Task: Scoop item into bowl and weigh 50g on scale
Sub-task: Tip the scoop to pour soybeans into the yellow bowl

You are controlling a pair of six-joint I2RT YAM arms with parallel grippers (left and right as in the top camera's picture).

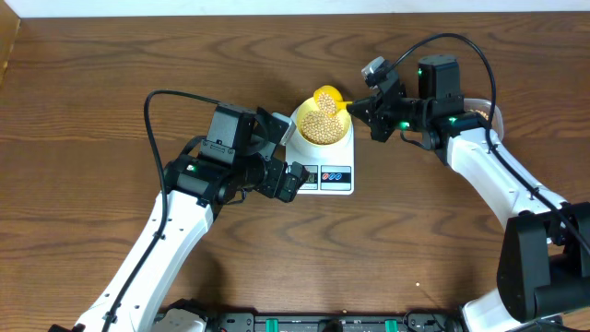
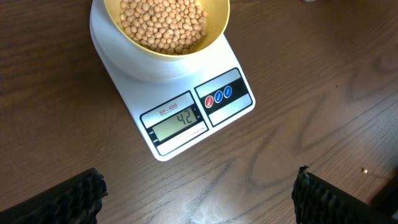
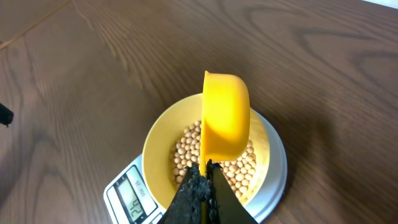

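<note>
The pale yellow bowl (image 1: 300, 129) sits on the white scale (image 1: 334, 175) and holds many beige beans (image 1: 321, 126). In the left wrist view the display (image 2: 180, 118) reads 42, below the bowl (image 2: 217, 34) and its beans (image 2: 163, 22). My right gripper (image 1: 359, 109) is shut on the handle of a bright yellow measuring spoon (image 1: 327, 97), which is tipped on its side over the bowl. The right wrist view shows the spoon (image 3: 226, 115), my right gripper (image 3: 205, 180), the bowl's rim (image 3: 155, 149) and the beans (image 3: 186, 152). My left gripper (image 1: 288, 154) is open and empty beside the scale's left front, its fingers (image 2: 199, 199) wide apart.
A clear tub (image 1: 481, 111) with beans is mostly hidden behind my right arm at the right. The table's far edge runs along the top of the overhead view. The brown wooden table (image 1: 111, 83) surrounds the scale.
</note>
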